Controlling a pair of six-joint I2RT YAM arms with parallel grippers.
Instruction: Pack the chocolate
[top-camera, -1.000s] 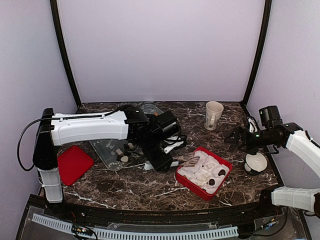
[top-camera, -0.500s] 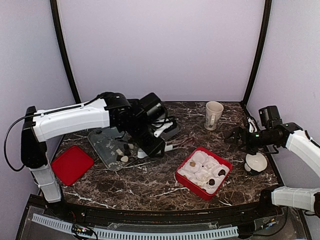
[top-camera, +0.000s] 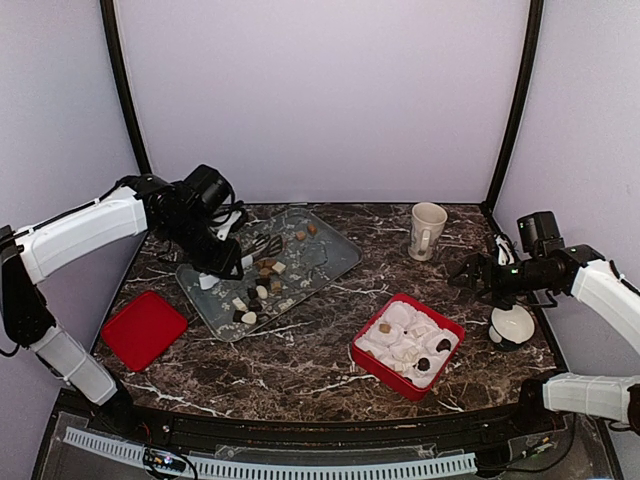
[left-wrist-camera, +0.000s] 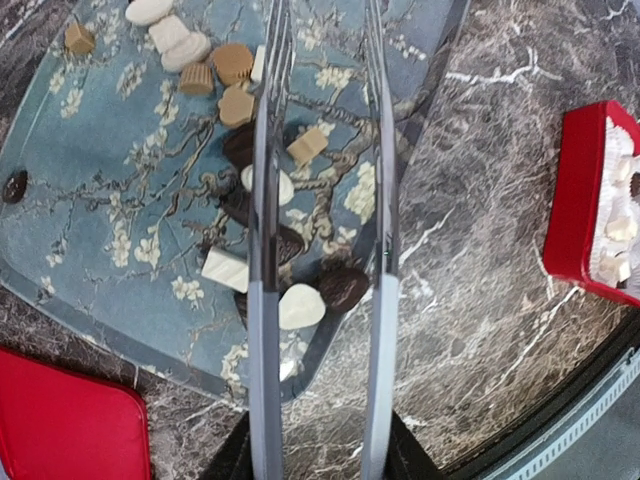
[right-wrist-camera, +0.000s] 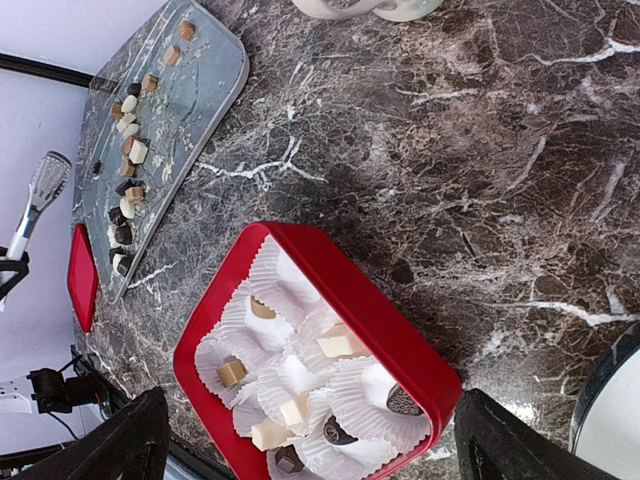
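- The red lid (top-camera: 148, 328) lies flat at the far left of the table, apart from the tray. I think it is not needed for this step.
- The left gripper (top-camera: 232, 262) is pinching the tongs (left-wrist-camera: 262, 300). The two blades of the tongs are spread, and nothing is caught between them.
- The tongs hang over the flowered tray (left-wrist-camera: 110, 180). Most of the chocolate (left-wrist-camera: 343, 288) lies loose there in dark, tan and white pieces, and several pieces touch each other.
- The step in hand seems to be taking one more piece. It is better to choose a piece at the edge of the cluster, so that the blades do not push its neighbours.
- Bring the blades down on both sides of one piece, close them slowly, and lift only when it sits firm. The pieces look smooth and may slip.
- The red box (right-wrist-camera: 350, 290) stands to the right of the tray and is lined with white paper cups (right-wrist-camera: 285, 275). A few cups already hold chocolate and others look empty, so aim for an empty one.
- The mug (top-camera: 428, 230) stands behind the box, out of the path.
- The right gripper (top-camera: 470, 273) is spread wide and holds nothing. It hovers to the right of the box and could steady the box if it slides.
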